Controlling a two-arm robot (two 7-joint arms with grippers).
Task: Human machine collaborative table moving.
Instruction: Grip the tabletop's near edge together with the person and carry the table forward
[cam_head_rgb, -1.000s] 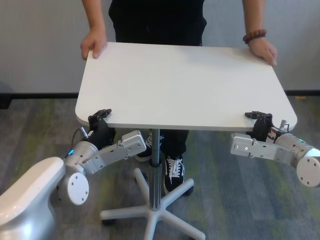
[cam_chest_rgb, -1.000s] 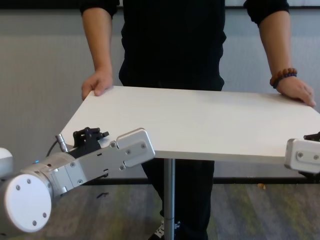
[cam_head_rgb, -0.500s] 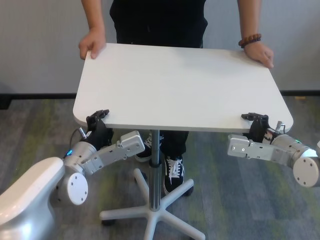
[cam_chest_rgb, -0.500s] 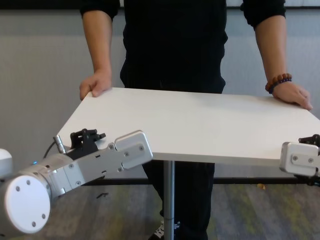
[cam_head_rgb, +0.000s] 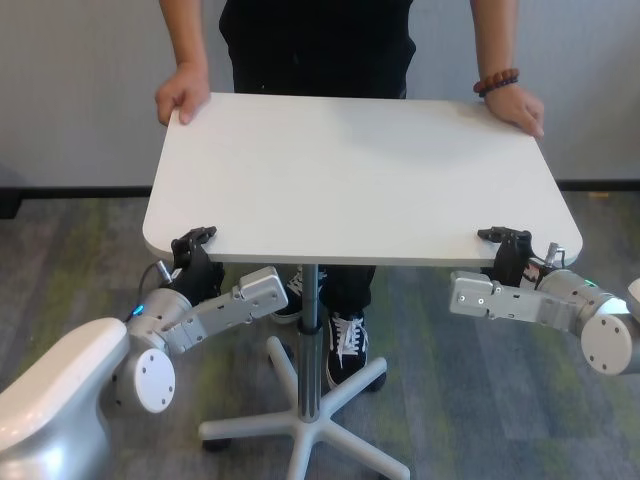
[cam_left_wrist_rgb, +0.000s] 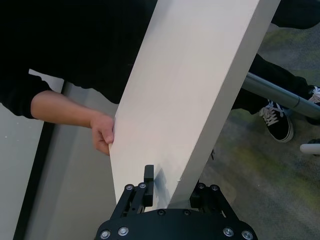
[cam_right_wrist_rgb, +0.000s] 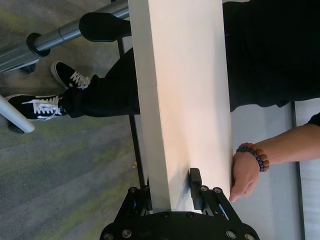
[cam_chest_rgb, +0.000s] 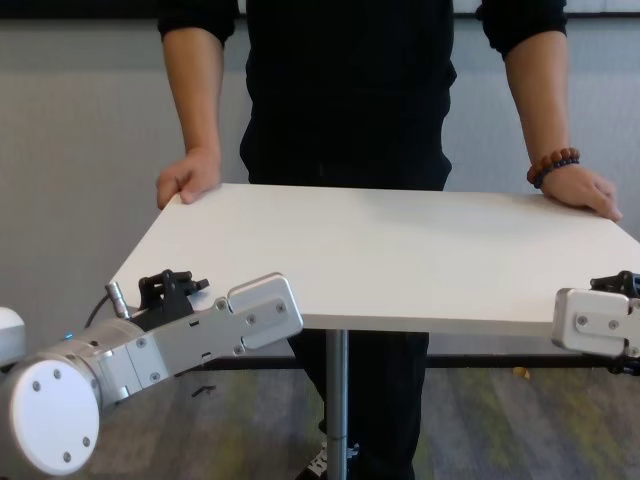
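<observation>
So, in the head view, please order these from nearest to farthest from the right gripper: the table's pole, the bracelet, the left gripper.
From the right gripper:
1. Bracelet, far side, same right end.
2. Pole, under the table's middle.
3. Left gripper, at the opposite near corner.

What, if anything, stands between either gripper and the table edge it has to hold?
Nothing visible does. The left gripper and right gripper each straddle the near edge of the table, one finger above and one below. The person's hands hold the far corners.
</observation>
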